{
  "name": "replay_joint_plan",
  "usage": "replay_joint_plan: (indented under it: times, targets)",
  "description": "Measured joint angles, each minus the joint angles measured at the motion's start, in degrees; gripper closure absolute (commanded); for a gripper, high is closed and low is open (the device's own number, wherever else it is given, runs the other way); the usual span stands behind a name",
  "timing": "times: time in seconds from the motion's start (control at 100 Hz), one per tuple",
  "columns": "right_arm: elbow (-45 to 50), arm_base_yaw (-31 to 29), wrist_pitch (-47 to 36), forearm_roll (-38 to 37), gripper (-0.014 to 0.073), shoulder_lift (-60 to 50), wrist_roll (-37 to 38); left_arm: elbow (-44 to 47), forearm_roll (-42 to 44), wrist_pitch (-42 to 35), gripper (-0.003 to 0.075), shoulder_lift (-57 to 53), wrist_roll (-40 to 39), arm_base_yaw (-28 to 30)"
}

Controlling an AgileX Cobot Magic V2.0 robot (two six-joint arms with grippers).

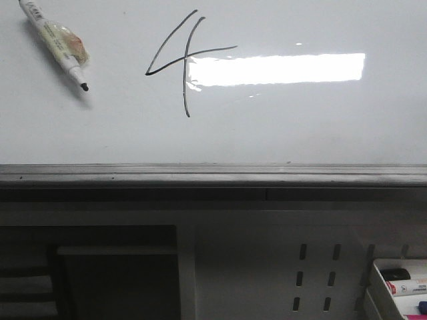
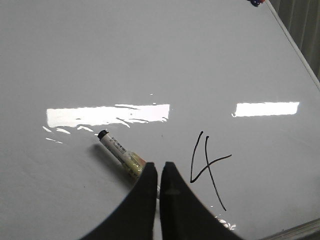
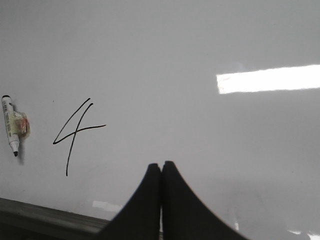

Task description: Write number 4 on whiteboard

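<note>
4 (image 1: 183,61) seen complete on whiteboard (image 1: 300,127) | marker (image 1: 59,44) laid down uncapped beside it | left tool (image 2: 159,172), right tool (image 3: 161,172) clenched, empty | nothing judged left

Front and both wrist cameras face the whiteboard (image 1: 300,127), sharing its number 4 (image 1: 183,63).

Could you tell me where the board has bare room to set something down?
The whiteboard is bare right of the number 4, and below it down to the grey rail. Only the far-left corner is taken, by the marker.
</note>
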Motion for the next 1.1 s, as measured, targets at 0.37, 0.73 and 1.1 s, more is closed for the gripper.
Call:
replay_joint_plan:
  times: [0.37,0.73,1.1]
  targets:
    - [0.0,0.0,0.0,0.0,0.0659,0.0,0.0,1.67,26.78,4.45,0.0741,0.0,-15.23,9.35]
    - [0.0,0.0,0.0,0.0,0.0659,-0.09,0.0,10.71,49.85,6.09,0.0741,-7.27,-40.1,25.18]
    - [0.04,0.0,0.0,0.0,0.0659,-0.09,0.0,10.71,50.1,6.15,0.0741,-7.27,-40.69,25.56]
